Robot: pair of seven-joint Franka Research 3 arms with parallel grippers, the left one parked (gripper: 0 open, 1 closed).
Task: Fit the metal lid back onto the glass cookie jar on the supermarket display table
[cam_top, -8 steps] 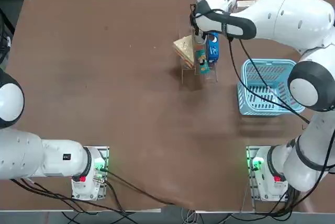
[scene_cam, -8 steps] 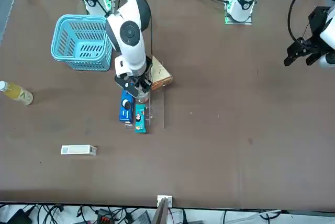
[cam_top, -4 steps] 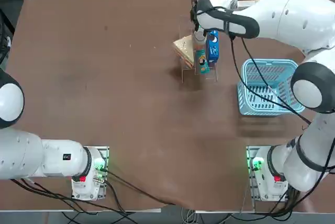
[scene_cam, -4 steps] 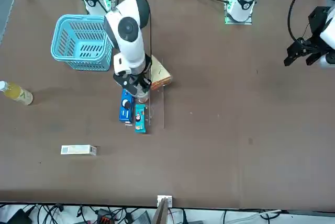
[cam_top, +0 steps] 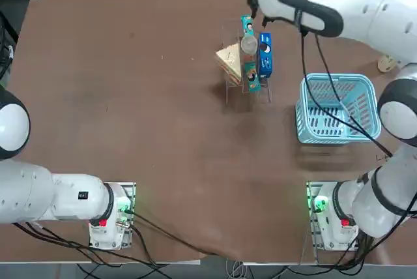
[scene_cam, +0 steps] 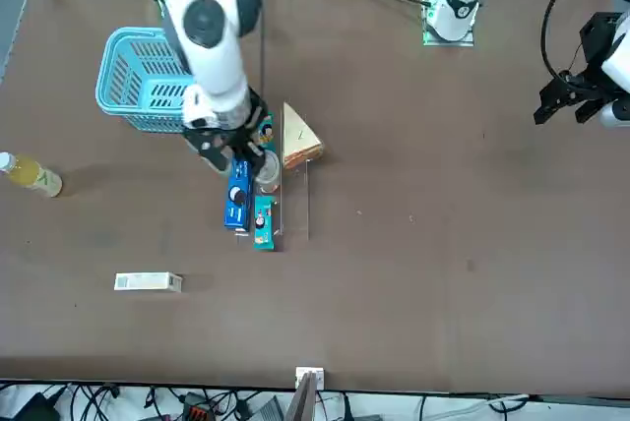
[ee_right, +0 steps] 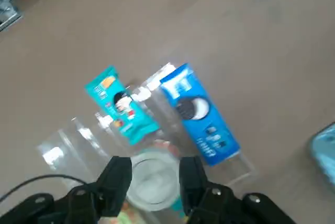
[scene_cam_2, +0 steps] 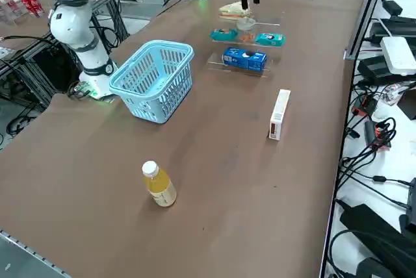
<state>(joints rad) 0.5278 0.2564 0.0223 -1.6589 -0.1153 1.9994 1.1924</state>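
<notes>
From overhead, scanning left to right, I note the supermarket display table [cam_top: 130, 96] bare across its left half. Near centre sits a wedge-shaped sandwich pack [cam_top: 229, 61] in a clear acrylic rack [cam_top: 247, 90]. Just right of it is the glass cookie jar [cam_top: 249, 45], with the metal lid [cam_top: 249, 44] lying flat on its mouth; whether it is fully seated I cannot tell. A teal snack box [cam_top: 251, 75] lies in line with the jar, and a blue snack box [cam_top: 264, 55] is just to its right. Further right stands a light-blue basket [cam_top: 337, 108].

The right gripper [cam_top: 253, 6] hangs above the far side of the jar, clear of it. In the wrist view I see the right gripper [ee_right: 155, 177] with its fingers [ee_right: 118, 179] parted a moderate way, the lidded jar showing in the gap below them, nothing held.

From the right side view I also log a small bottle [scene_cam_2: 158, 185] of yellow drink and a white carton [scene_cam_2: 279, 114] on the table's outer part.
</notes>
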